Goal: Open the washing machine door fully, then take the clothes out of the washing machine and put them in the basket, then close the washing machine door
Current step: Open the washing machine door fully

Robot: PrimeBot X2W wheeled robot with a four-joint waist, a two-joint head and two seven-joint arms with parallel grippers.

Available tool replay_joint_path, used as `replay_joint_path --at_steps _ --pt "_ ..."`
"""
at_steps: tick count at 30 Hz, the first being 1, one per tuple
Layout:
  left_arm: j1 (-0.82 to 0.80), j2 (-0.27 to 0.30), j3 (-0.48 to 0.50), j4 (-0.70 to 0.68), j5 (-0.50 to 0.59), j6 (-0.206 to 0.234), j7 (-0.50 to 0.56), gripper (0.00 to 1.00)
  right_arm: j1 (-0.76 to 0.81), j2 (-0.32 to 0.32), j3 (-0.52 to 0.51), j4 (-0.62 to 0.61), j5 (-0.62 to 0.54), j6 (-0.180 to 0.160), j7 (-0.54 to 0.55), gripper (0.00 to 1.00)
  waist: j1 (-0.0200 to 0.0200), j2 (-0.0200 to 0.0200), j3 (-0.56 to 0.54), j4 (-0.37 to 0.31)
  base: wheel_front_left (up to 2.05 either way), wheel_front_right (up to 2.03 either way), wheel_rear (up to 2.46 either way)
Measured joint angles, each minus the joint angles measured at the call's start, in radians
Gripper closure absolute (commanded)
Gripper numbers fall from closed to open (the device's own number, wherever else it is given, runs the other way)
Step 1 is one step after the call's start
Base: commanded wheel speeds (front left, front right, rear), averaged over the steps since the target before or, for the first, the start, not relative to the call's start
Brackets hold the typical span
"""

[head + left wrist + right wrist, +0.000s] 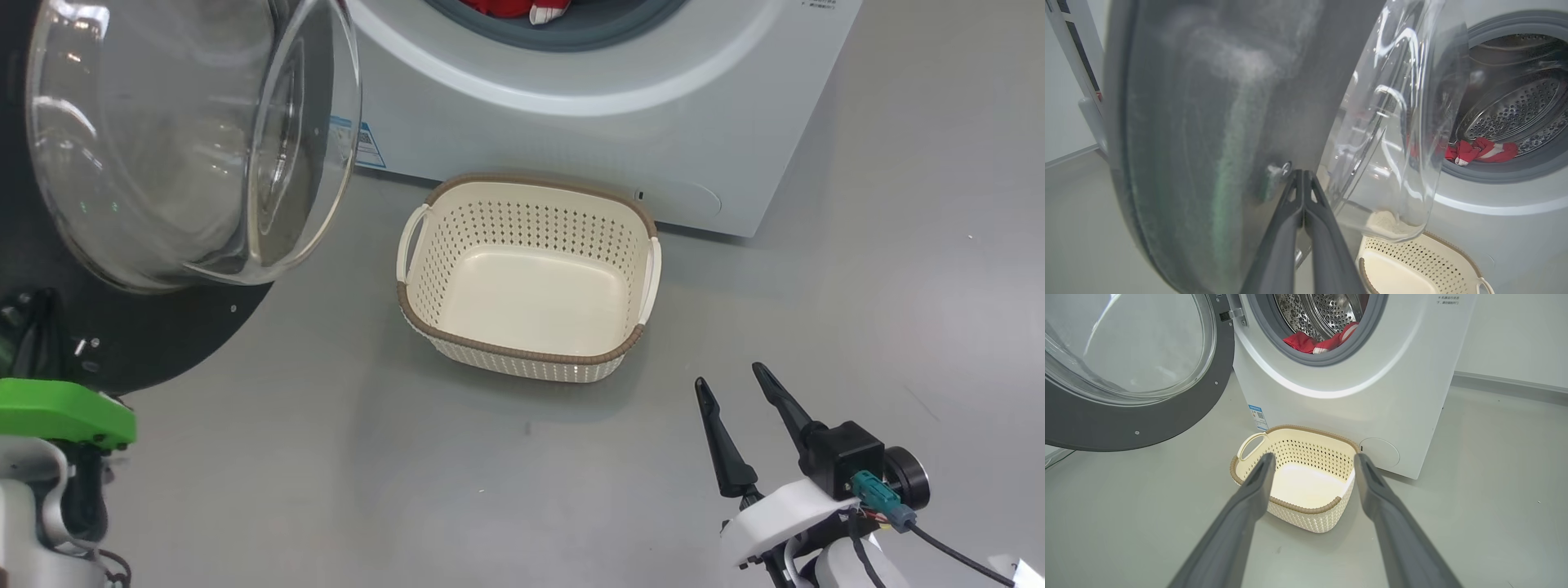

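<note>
The washing machine door [180, 335] stands swung open at the left, its glass bowl bulging toward the basket. My left gripper [1303, 173] is shut with nothing in it, its tips at the inner face of the door's black rim [1208, 122]. The clothes [1306, 341], red with white, lie at the front of the steel drum inside the washing machine [1372, 408]; they also show past the glass as clothes [1482, 149]. The cream basket [522, 353] sits on the floor before the machine with nothing in it. My right gripper [730, 377] hovers open, near and to the right of the basket [1298, 508].
Grey floor spreads around the basket and to the machine's right. A blue label [367, 147] marks the machine's lower front. The open door overhangs the floor left of the basket. A white wall and skirting [1506, 381] run behind at the right.
</note>
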Motion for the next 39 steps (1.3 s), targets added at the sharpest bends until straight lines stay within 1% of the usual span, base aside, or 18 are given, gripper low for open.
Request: replay_joint_path --at_steps 3,13,15,18,25,30,34,39 --pt "-0.016 0.020 0.035 0.014 -0.036 0.000 0.000 1.00 -0.008 -0.003 0.001 -0.003 -0.006 0.000 0.003 0.00 0.0000 0.0000 0.022 -0.001 0.00 0.00 0.00" --pt "-0.072 0.120 0.103 0.063 -0.050 -0.002 0.008 1.00 -0.058 -0.012 0.008 -0.024 -0.037 -0.011 0.017 0.00 0.0000 0.0000 0.106 -0.012 0.00 0.00 0.00" --pt "-0.090 0.141 0.117 0.077 -0.058 -0.012 0.010 1.00 -0.068 -0.013 0.008 -0.027 -0.044 -0.017 0.017 0.00 0.0001 0.0000 0.124 -0.016 0.00 0.00 0.00" --pt "-0.127 0.154 0.139 0.103 -0.093 -0.012 0.012 1.00 -0.078 -0.015 0.008 -0.031 -0.050 -0.018 0.018 0.00 0.0000 0.0000 0.149 -0.021 0.00 0.00 0.00" --pt "-0.186 0.210 0.167 0.165 -0.101 -0.034 0.015 1.00 -0.104 -0.026 0.004 -0.038 -0.059 -0.028 0.021 0.00 0.0001 0.0000 0.203 -0.034 0.00 0.00 0.00" --pt "-0.227 0.226 0.169 0.212 -0.101 -0.047 0.009 1.00 -0.123 -0.027 0.003 -0.042 -0.062 -0.036 0.021 0.00 0.0000 0.0000 0.241 -0.044 0.00 0.00 0.00" --pt "-0.248 0.224 0.158 0.251 -0.101 -0.056 0.001 1.00 -0.128 -0.028 -0.006 -0.039 -0.062 -0.037 0.021 0.00 0.0001 0.0000 0.253 -0.047 0.00 0.00 0.00" --pt "-0.257 0.216 0.135 0.292 -0.096 -0.066 -0.022 1.00 -0.128 -0.028 -0.011 -0.025 -0.061 -0.037 0.020 0.00 0.0001 0.0000 0.244 -0.044 0.00 0.00 0.00"
